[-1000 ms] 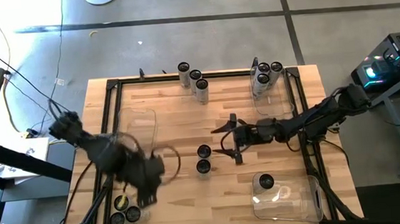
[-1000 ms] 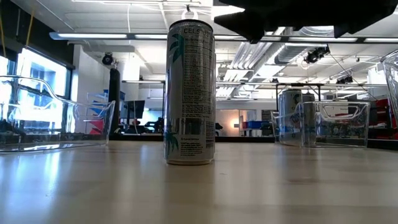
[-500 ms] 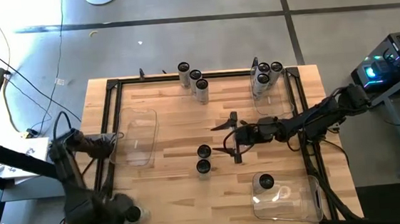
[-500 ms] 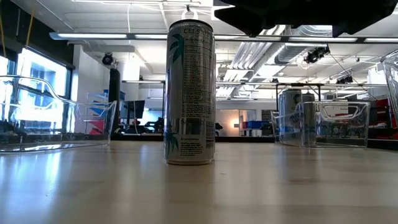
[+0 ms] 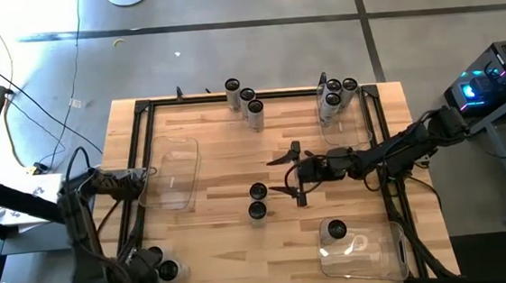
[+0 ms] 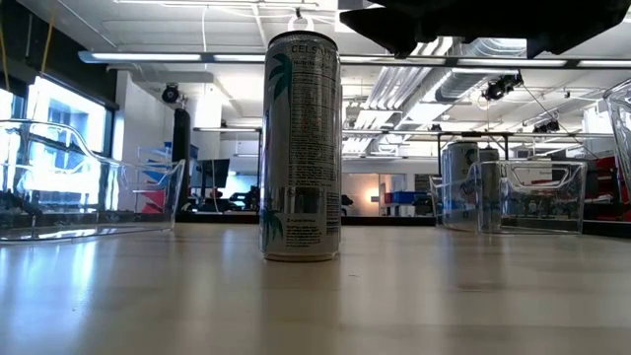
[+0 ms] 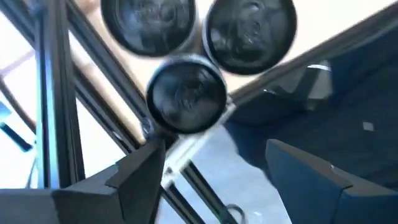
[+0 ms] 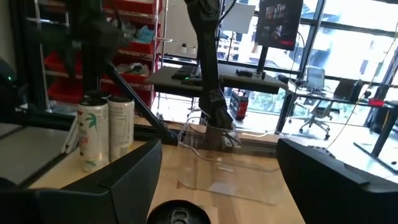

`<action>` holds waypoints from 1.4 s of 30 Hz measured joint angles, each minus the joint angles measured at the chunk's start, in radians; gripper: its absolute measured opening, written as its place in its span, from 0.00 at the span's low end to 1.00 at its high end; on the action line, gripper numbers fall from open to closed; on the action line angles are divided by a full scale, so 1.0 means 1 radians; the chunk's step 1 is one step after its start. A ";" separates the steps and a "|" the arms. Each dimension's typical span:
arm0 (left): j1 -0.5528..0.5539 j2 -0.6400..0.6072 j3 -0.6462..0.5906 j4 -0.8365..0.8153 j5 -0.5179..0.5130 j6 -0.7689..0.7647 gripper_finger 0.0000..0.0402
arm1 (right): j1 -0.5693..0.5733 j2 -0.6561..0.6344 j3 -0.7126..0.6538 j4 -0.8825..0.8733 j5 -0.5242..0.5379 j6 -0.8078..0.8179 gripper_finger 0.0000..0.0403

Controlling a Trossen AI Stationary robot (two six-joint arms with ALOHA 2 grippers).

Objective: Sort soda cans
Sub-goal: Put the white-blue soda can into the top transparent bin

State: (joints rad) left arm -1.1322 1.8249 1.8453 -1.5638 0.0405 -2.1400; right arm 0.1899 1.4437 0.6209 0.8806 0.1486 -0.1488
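Note:
Silvery soda cans with dark tops stand upright on the wooden table. Two stand mid-table (image 5: 257,192), (image 5: 257,211); the low view shows one can (image 6: 301,148). My right gripper (image 5: 278,176) (image 8: 217,146) is open, just right of these two and higher, with nothing between its fingers. Three cans cluster at the near left corner (image 5: 153,255) (image 7: 186,96). My left gripper (image 5: 149,276) (image 7: 214,149) is open above that cluster, touching nothing.
Three cans (image 5: 247,95) stand at the far edge. Several more sit in the clear far-right bin (image 5: 344,121). One can (image 5: 335,230) stands in the near-right bin (image 5: 370,250). A clear bin (image 5: 169,171) lies at the left. A black frame (image 5: 142,105) rims the table.
My left arm has swung from the table's near-left area toward the near left corner and now hangs over the cans there. The cans have not moved.

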 joint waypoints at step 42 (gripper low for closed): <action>-0.017 -0.010 -0.112 -0.003 -0.034 0.101 0.74 | 0.051 0.000 -0.001 0.008 0.003 0.102 0.77</action>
State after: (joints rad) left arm -1.1488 1.8145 1.7336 -1.5671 0.0063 -2.0388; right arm 0.2405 1.4437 0.6201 0.8891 0.1516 -0.0465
